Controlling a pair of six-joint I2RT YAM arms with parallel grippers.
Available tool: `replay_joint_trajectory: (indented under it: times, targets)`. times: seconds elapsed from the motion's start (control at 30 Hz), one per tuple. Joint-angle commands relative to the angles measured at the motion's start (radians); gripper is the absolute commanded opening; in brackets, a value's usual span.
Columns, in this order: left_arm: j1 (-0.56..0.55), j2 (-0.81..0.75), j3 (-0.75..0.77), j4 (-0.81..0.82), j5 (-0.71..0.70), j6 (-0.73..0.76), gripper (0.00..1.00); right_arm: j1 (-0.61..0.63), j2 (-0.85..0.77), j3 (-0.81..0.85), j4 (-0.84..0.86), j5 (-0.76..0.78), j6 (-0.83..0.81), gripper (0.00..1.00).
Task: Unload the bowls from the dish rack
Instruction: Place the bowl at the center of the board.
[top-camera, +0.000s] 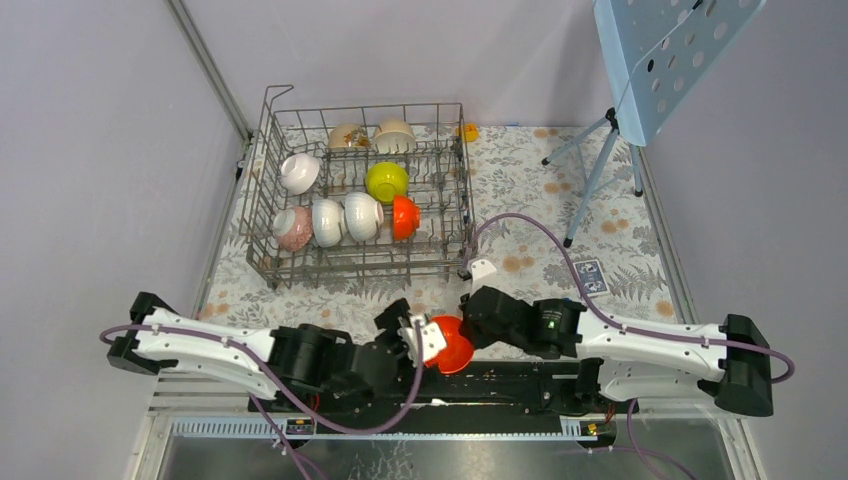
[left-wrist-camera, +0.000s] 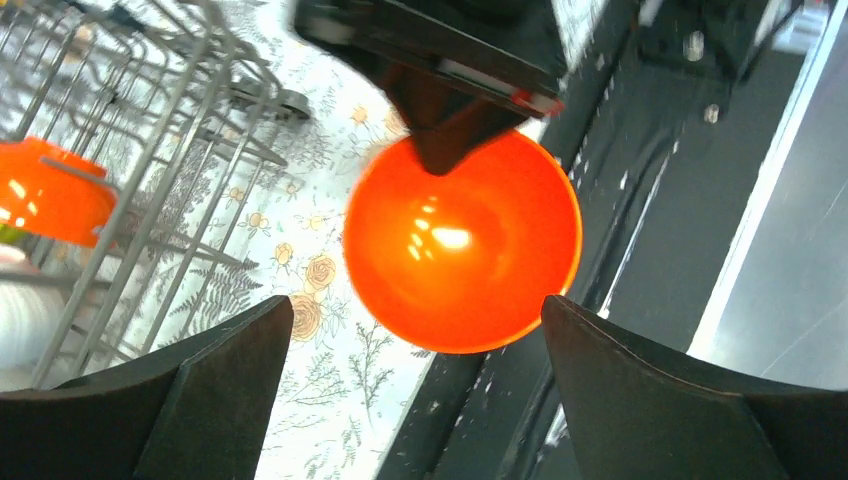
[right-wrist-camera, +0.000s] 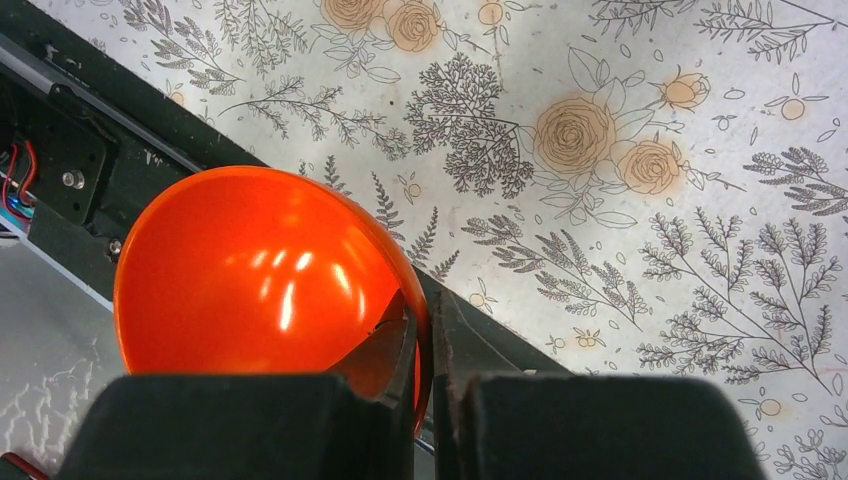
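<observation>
Now both my arms fold inward over the near edge of the table (top-camera: 560, 180), right gripper (right-wrist-camera: 425, 322) pinching the orange bowl (right-wrist-camera: 250, 280) by its rim, left gripper (left-wrist-camera: 415, 306) spread wide facing it, seemingly not touching.

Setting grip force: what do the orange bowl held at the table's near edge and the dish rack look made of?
Orange bowl: glossy plastic or glazed ceramic, cannot tell which; sharp highlights on a smooth, even surface. Dish rack: thin grey wire, probably coated metal; dull, little shine.

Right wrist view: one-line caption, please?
Right gripper shut on the rim of the orange bowl, at the near edge of the floral mat.
</observation>
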Motion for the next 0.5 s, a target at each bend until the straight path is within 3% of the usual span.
replay_joint_trajectory:
  times: [0.0,0.07,0.13,0.4,0.47]
  targets:
    - [0.002,-0.101,0.014,0.067,-0.138,-0.244,0.99,0.002,-0.079,-0.074,0.131,0.050,0.037,0.00]
    - [0.004,-0.153,-0.032,0.133,-0.107,-0.285,0.99,0.002,-0.116,-0.122,0.189,0.063,0.054,0.00]
    - [0.009,-0.183,-0.062,0.177,-0.174,-0.410,0.99,0.002,-0.145,-0.160,0.227,0.085,0.076,0.00]
    - [0.015,-0.125,-0.111,0.028,-0.349,-1.177,0.99,0.002,-0.137,-0.182,0.238,0.152,0.153,0.00]
    - [0.015,-0.087,-0.113,-0.025,-0.367,-1.338,0.95,0.002,-0.120,-0.173,0.231,0.159,0.167,0.00]
